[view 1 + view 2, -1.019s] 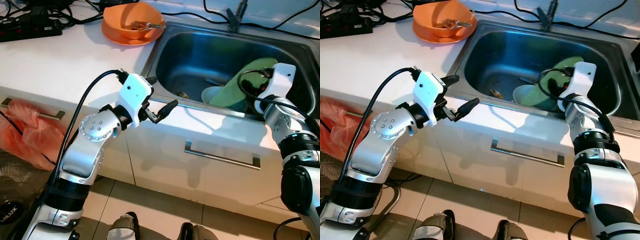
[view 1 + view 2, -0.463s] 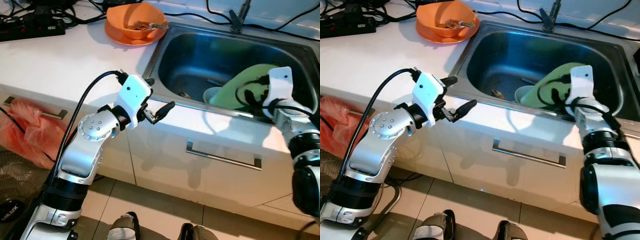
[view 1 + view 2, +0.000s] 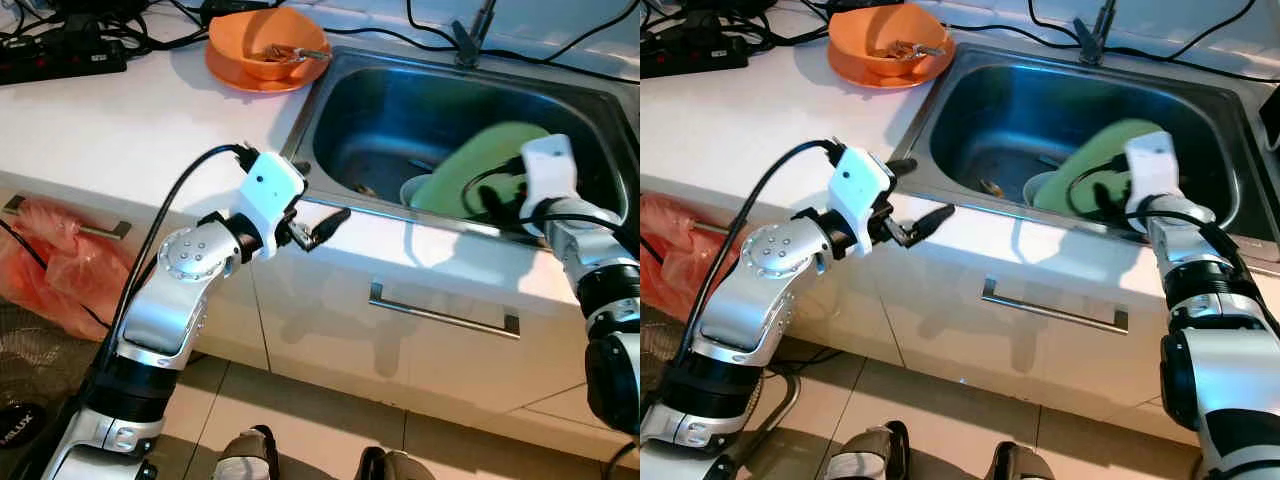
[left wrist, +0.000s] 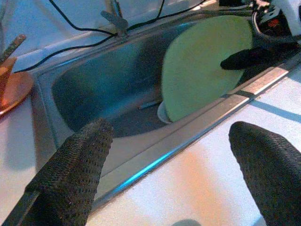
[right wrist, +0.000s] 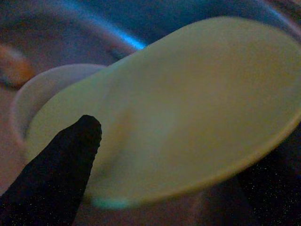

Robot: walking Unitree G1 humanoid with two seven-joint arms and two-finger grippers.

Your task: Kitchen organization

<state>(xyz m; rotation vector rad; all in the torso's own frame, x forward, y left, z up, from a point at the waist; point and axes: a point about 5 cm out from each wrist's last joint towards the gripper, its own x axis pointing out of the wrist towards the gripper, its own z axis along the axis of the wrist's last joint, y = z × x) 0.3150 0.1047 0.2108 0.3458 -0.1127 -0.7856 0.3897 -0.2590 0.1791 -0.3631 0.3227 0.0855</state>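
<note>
Starting from the left, an orange bowl [image 3: 268, 45] with some utensils in it sits on the white counter [image 3: 130, 120] near the back. The left gripper [image 3: 318, 226] hovers over the counter's front edge just beside the steel sink [image 3: 380, 110], with its fingers spread wide and holding nothing. Inside the sink, the right gripper [image 3: 1102, 200] has its fingers open around the rim of a green plate [image 3: 480, 165], which is tilted up and leans over a white cup [image 3: 418, 189].
</note>
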